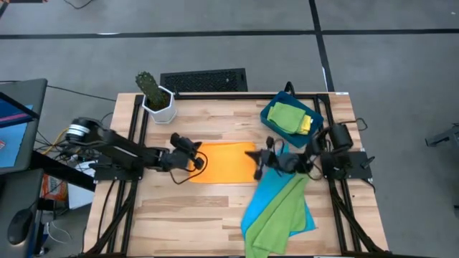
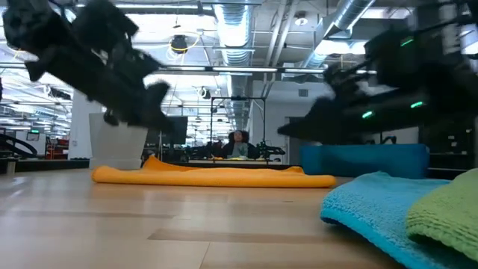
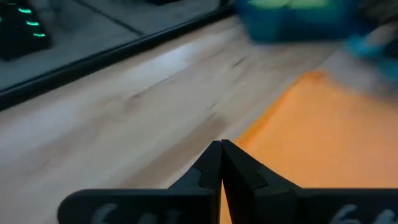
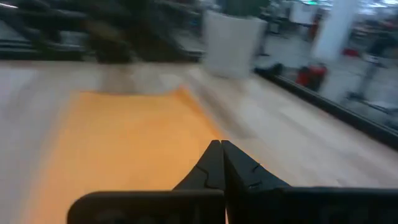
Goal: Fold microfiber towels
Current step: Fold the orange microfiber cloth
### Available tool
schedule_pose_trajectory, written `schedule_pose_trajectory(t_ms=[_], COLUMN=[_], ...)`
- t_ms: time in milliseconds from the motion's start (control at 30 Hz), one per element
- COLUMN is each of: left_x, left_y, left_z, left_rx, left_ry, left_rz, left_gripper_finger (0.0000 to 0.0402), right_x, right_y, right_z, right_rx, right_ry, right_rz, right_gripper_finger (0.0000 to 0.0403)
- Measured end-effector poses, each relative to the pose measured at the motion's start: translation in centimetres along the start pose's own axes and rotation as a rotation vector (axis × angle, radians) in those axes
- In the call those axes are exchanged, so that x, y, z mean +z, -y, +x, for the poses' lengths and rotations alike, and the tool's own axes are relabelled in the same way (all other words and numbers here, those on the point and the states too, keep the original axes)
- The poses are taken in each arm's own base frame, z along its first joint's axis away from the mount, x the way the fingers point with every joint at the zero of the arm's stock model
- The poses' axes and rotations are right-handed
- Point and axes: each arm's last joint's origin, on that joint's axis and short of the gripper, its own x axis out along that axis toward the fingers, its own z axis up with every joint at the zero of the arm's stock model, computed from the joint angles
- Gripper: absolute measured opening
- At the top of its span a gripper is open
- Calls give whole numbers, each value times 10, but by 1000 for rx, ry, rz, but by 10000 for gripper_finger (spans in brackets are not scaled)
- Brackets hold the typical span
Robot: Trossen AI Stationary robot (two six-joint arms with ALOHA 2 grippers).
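Table [image 1: 215, 215]: I read a light wooden top with a black frame rail down each long side; clock directions below are taken from the table centre in the high view.
Blue towel [image 1: 267, 195]: lies spread at 5 o'clock, reaching toward the near edge.
Lime green towel [image 1: 278, 215]: I see it draped loosely on top of the blue towel, running to the near edge at 5 o'clock.
Orange towel [image 1: 224, 162]: lies flat at the table centre, between the two grippers; in the low view it shows as a low, long strip on the wood.
Dark-blue tray [image 1: 268, 112]: sits at 2 o'clock, near the far right corner.
Tray contents: a second lime green towel [image 1: 288, 117] lies folded inside, with a yellow towel [image 1: 307, 123] showing at its right edge.
Potted cactus [image 1: 155, 97]: stands in a white pot at 10 o'clock.
Left gripper [image 1: 199, 160]: I find it at the 9 o'clock edge of the orange towel, jaws pressed fully together, nothing between them.
Right gripper [image 1: 257, 160]: at the 3 o'clock edge of the orange towel, jaws fully closed, holding nothing.
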Motion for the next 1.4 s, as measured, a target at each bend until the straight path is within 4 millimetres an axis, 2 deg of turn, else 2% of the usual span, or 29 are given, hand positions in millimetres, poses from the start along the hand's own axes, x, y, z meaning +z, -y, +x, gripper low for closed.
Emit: schedule_pose_trajectory(t_ms=[100, 167, 400, 533, 667, 767, 833, 933, 1033, 1133, 1200, 1300, 1400], left_x=[8, 3, -53, -81, -101, -109, -111, -108, -102, -94, -90, -83, -60], left_y=[4, 12, 36, 50, 55, 54, 54, 51, 49, 48, 48, 50, 62], left_z=[-14, -23, -41, -43, -37, -34, -34, -35, -36, -35, -34, -34, -40], left_rx=[-92, -135, -117, -116, -60, -25, -24, -20, -14, -20, -30, -50, -104], left_ry=[11, 3, -41, -83, -128, -107, -107, -129, -129, -139, -149, -152, -103], left_rz=[-80, -97, -145, -180, -170, -134, -108, -64, -33, 20, 31, 37, 51], left_gripper_finger=[0, 0, 0, 0, 0, 0, 0, 0, 0, 0, 0, 0, 0], right_x=[-19, -31, -49, -49, -38, -9, 6, 17, 13, -1, -9, -30, -44], right_y=[15, 19, 18, 15, 14, 13, 9, -5, -25, -51, -67, -79, -83], right_z=[14, 21, 33, 33, 27, 14, -1, -25, -40, -42, -35, -27, -22], right_rx=[-55, -69, -61, -52, -31, 1, 41, 139, 237, 313, 339, 343, 319], right_ry=[-102, -146, -165, -161, -153, -49, 9, 48, 29, -3, -13, -81, -95], right_rz=[4, 11, 124, 125, 91, 98, 111, 113, 109, 69, 61, 74, 121], right_gripper_finger=[7, 7, 10, 9, 13, 12, 11, 11, 10, 9, 9, 9, 9])
